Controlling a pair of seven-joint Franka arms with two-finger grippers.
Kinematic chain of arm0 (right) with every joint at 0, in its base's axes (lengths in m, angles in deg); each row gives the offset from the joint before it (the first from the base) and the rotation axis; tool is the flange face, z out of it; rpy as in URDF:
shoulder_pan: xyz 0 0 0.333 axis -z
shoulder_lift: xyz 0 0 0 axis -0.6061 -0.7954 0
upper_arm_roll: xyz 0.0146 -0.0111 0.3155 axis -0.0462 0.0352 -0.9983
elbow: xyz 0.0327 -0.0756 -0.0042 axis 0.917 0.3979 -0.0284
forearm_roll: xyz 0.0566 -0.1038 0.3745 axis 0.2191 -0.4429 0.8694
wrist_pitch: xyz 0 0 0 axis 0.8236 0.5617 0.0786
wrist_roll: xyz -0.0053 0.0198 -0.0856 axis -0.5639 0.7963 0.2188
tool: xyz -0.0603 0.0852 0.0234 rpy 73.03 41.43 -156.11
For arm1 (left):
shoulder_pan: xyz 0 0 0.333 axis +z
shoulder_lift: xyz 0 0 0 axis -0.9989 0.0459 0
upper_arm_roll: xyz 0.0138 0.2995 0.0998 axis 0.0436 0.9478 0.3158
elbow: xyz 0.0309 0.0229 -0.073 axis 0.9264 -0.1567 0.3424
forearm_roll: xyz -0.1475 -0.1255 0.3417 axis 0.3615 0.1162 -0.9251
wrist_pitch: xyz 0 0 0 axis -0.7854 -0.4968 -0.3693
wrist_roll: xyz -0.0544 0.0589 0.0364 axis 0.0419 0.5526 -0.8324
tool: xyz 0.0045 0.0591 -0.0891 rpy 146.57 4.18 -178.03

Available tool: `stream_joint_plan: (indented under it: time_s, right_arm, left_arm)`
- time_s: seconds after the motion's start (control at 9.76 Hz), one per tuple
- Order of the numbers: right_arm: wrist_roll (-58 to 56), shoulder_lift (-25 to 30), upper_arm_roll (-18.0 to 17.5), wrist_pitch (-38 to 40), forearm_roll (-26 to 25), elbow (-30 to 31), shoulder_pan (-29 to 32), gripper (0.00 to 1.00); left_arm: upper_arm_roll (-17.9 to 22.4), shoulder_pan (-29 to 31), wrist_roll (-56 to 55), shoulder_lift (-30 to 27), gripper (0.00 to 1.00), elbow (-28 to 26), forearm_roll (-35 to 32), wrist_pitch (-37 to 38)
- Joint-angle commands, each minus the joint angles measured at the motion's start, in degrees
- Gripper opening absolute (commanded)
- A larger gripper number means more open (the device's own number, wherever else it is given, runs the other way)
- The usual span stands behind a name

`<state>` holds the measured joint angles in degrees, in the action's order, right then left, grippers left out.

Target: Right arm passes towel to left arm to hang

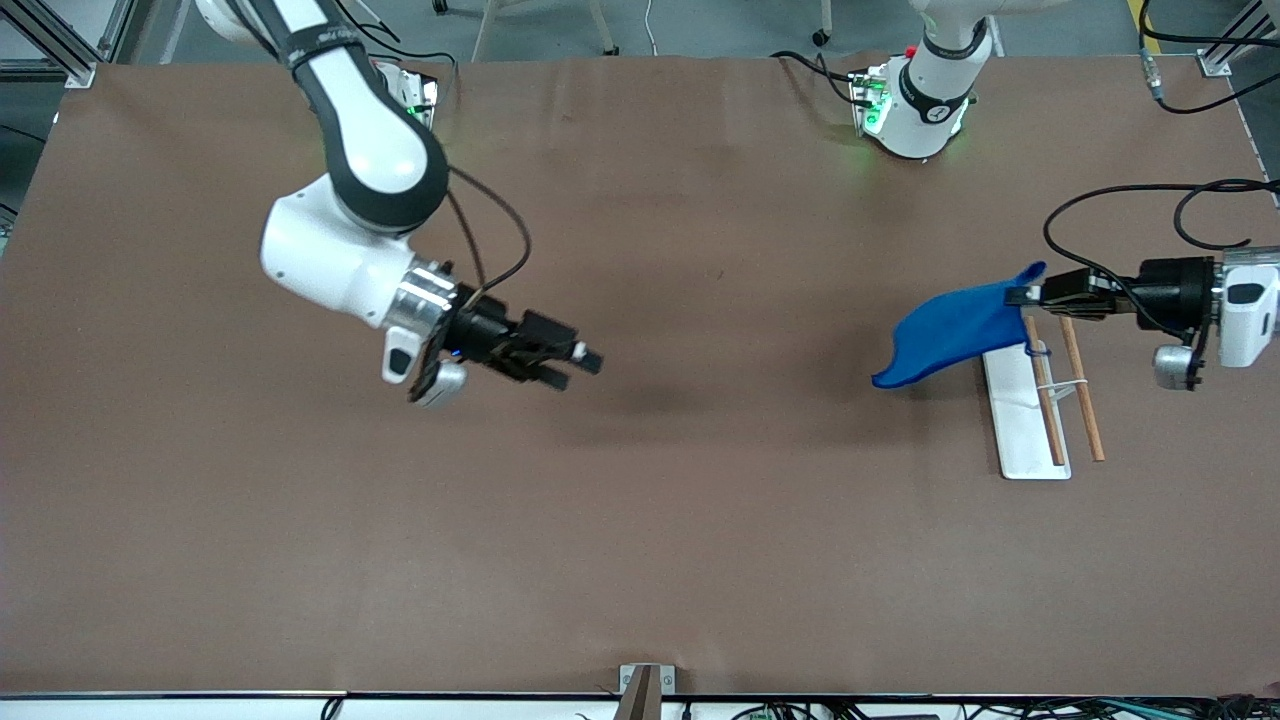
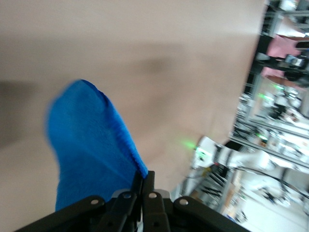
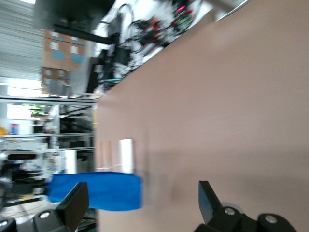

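The left gripper (image 1: 1018,296), its black fingers pinched tight on a corner of the towel (image 1: 955,328), hangs over the rack (image 1: 1040,395) at the left arm's end of the table (image 1: 640,520). The soft, bright blue cloth droops in a curved fold above the rack's flat white base and thin wooden rails. The right gripper (image 1: 575,365) hovers empty over bare brown tabletop toward the right arm's end, jaws spread wide.

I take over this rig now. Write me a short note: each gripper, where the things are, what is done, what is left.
Left gripper: shut on the towel, over the rack at the left arm's end of the table.
Right gripper: open, empty, over bare table toward the right arm's end.
Done: the pass; only the left gripper holds the towel.
Left: hang the towel on the rack's wooden bars; it is not yet draped over them.
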<state>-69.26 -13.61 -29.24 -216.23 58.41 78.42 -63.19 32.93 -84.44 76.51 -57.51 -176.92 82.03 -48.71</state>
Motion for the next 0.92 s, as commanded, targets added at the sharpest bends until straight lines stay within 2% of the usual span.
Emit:
stream_joint_plan:
  time_s: [0.0, 0.2, 0.31, 0.41, 0.51, 0.61, 0.72, 0.82]
  right_arm:
    - [0.20, 1.56, -0.83, 2.65, -12.35, 2.15, 6.69, 1.00]
    - [0.46, 2.26, 1.97, 10.44, -26.84, 1.10, 11.35, 1.00]
    - [1.85, 3.57, 4.60, 16.75, -33.26, -0.21, 13.11, 1.00]
    - [5.44, 4.45, 7.06, 18.47, -39.33, -0.49, 13.39, 1.00]
    - [7.30, 5.50, 9.43, 22.40, -48.61, -1.62, 14.00, 1.00]
    - [7.84, 6.21, 11.46, 28.36, -52.36, -3.20, 14.36, 1.00]
    - [8.02, 6.65, 13.22, 31.55, -53.62, -4.26, 14.45, 1.00]
    - [8.19, 7.09, 14.11, 32.45, -59.20, -6.36, 14.54, 1.00]
  left_arm:
    - [3.32, -0.64, 0.00, 3.40, 0.04, 0.78, -3.82, -3.10]
    - [8.59, -0.55, 0.44, 4.72, 0.04, 0.78, -3.74, -4.33]
    - [11.23, -0.47, 0.53, 5.60, 0.01, 0.78, -3.74, -5.03]
    - [13.52, -0.03, 0.53, 7.09, 0.00, 0.95, -3.74, -5.65]
    - [16.76, -0.02, 2.01, 8.15, 0.00, 0.95, -3.74, -6.96]
    - [19.66, 0.06, 5.59, 8.68, 0.00, 0.52, -3.83, -7.06]
    - [22.30, 0.32, 7.72, 9.30, 0.00, 0.16, -3.91, -7.06]
    - [24.42, 0.33, 11.57, 11.22, 0.00, 0.33, -3.74, -7.06]
